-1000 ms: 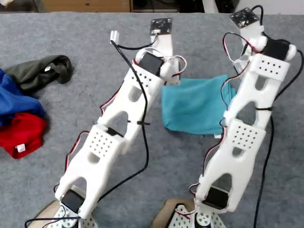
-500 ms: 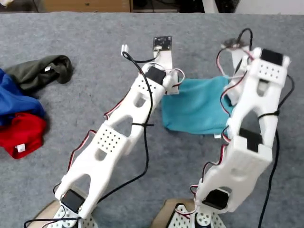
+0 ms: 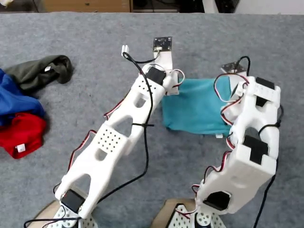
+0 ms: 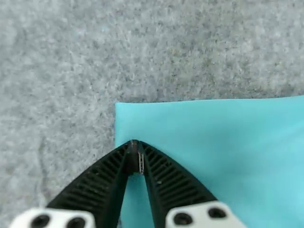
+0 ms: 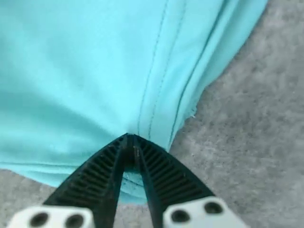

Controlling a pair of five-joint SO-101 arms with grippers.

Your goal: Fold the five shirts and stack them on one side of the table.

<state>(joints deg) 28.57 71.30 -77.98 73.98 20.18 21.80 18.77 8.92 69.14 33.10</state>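
The right arm has drawn back toward its base. The right claw and left claw are both closed, tips on the folded teal shirt in the middle of the desk. The olive shirt, blue shirt and red shirt lie crumpled at the left; no stack yet.

**A:** Was there any writing to be read on the tabletop?

**B:** None. A white tag lay on the red shirt, and a second tag on the olive shirt. Whatever was printed on them was too small to make out.

**A:** And the teal shirt?

**B:** A small tag stuck out at its near edge, and it was just as unreadable. The circuit board at one arm's wrist bore no legible marks either.
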